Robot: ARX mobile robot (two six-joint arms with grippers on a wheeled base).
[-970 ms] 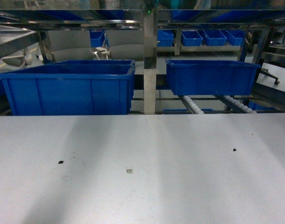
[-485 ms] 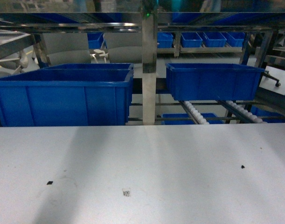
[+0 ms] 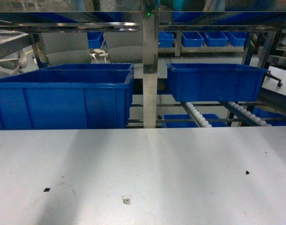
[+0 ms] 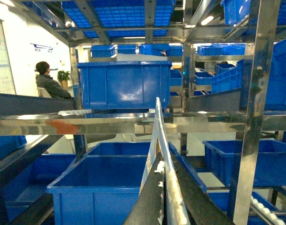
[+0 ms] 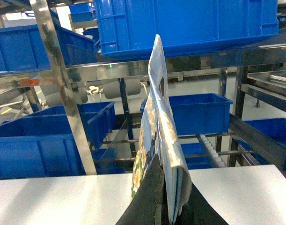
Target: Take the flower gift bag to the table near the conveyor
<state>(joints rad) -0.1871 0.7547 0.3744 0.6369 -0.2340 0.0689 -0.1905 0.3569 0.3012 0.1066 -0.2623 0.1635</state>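
The right gripper (image 5: 165, 206) has its jaws clenched on the folded flower gift bag (image 5: 157, 140), held upright above the white surface (image 3: 180, 168). The left gripper (image 4: 164, 197) pinches a folded gift bag too, seen edge-on. Conveyor rollers (image 3: 199, 115) lie behind, under blue bins (image 3: 63, 98).

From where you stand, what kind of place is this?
Probably a warehouse or factory picking area: steel racking holds many blue plastic bins, sloping roller tracks feed them forward, and a white-grey table stands in front.
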